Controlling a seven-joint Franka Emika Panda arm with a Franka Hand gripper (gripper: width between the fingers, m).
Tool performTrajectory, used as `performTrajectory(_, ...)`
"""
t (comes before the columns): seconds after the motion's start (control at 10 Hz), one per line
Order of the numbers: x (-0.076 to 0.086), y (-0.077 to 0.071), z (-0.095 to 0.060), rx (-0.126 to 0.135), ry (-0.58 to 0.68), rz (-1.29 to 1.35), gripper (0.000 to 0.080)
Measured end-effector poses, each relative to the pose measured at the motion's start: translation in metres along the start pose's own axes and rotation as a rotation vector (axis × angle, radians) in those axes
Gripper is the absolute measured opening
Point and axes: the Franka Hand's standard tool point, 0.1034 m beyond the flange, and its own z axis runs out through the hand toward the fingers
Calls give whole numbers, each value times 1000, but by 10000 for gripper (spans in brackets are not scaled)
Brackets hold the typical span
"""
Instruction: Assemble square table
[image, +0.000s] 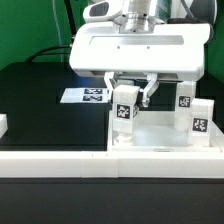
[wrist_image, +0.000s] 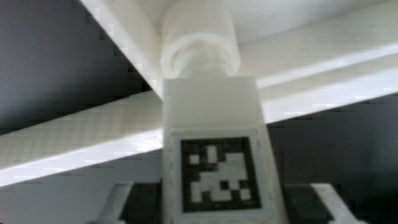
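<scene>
On the exterior view's left, the marker board (image: 84, 95) lies flat on the black bench (image: 40, 110), reaching behind the hand's fingers. A small white block (image: 3, 124) sits at the far left edge of that view. A long white border wall (image: 60, 158) runs along the front of the bench.

At centre, the hand (image: 133, 97) hangs below the arm's broad white housing. Its two fingers (image: 150, 92) stand on either side of a tagged white leg (image: 124, 107), clamped on it. The wrist view confirms this: the leg (wrist_image: 217, 140) fills the space between the fingers (wrist_image: 121, 203), tag facing the camera, and its rounded end meets the white ribs of the table top (wrist_image: 107, 140).

The table top (image: 160, 135) rests on the bench against the border wall, under the hand. On the exterior view's right, two further tagged legs (image: 199, 120) stand upright on the table top, close to each other.
</scene>
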Motion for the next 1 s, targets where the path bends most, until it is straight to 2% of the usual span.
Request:
performTrajectory(0.1,-4,2,3,-5,-5,-4,290)
performTrajectory(0.7,-4,2,4,-6,3,5,290)
performTrajectory(0.8,-4,2,4,-6,3,4,471)
performTrajectory(0.9,-4,2,4,-7,3,3,587)
performTrajectory(1.0,-4,2,4,-7,3,2,587)
